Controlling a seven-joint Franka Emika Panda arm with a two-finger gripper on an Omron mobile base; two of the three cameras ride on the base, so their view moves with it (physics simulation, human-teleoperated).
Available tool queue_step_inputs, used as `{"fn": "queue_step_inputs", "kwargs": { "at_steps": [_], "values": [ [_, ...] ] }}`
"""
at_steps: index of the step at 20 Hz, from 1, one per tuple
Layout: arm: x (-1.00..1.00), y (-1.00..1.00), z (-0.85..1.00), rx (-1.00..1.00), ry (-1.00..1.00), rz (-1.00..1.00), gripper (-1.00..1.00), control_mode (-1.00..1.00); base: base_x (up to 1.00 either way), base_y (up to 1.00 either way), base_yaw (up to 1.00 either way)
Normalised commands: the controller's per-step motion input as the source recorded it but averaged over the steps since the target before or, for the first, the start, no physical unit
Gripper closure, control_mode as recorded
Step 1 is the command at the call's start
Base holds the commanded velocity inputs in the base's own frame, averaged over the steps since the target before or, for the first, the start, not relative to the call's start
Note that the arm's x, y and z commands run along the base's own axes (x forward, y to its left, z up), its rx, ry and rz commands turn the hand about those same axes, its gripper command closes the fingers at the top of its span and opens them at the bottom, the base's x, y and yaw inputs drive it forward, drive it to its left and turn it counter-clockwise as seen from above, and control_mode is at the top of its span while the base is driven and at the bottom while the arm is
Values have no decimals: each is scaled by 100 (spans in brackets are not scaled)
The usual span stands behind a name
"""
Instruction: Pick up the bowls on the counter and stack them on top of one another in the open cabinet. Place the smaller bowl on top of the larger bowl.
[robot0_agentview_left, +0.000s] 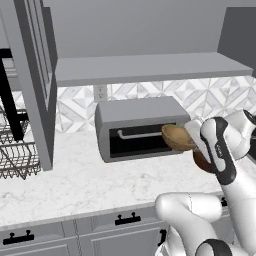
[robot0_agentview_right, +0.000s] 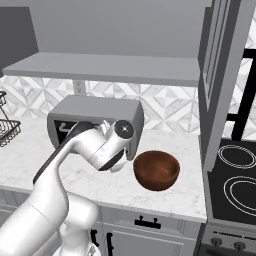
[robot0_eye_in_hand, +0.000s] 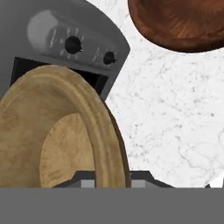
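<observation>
**Tan bowl aloft, dark bowl on marble**

Left base view: the gripper (robot0_agentview_left: 192, 141) holds the smaller bowl (robot0_agentview_left: 177, 137), smooth tan wood, tilted before the boxy grey toaster oven (robot0_agentview_left: 137, 127).

Right base view: the larger bowl (robot0_agentview_right: 156, 169), thick-rimmed and reddish-brown, sits on the veined counter (robot0_agentview_right: 30, 160).

Hand view: fingers clamp the ringed-grain rim at 6 o'clock; the dark bowl lies at 1 o'clock.

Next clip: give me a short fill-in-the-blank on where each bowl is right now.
1. The light tan bowl is lifted in front of the toaster ____.
2. The dark reddish-brown bowl sits on the ____.
3. The gripper is shut on the tan bowl's ____.
Missing words: oven; counter; rim
</observation>
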Motion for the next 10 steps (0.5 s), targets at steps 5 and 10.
{"fn": "queue_step_inputs", "kwargs": {
  "at_steps": [5, 10],
  "values": [
    [20, -100, 17, 0, 16, -56, 100, -100, 0, 0, 0],
    [30, -100, -1, -3, 20, -57, 100, -100, 0, 0, 0]
  ]
}}
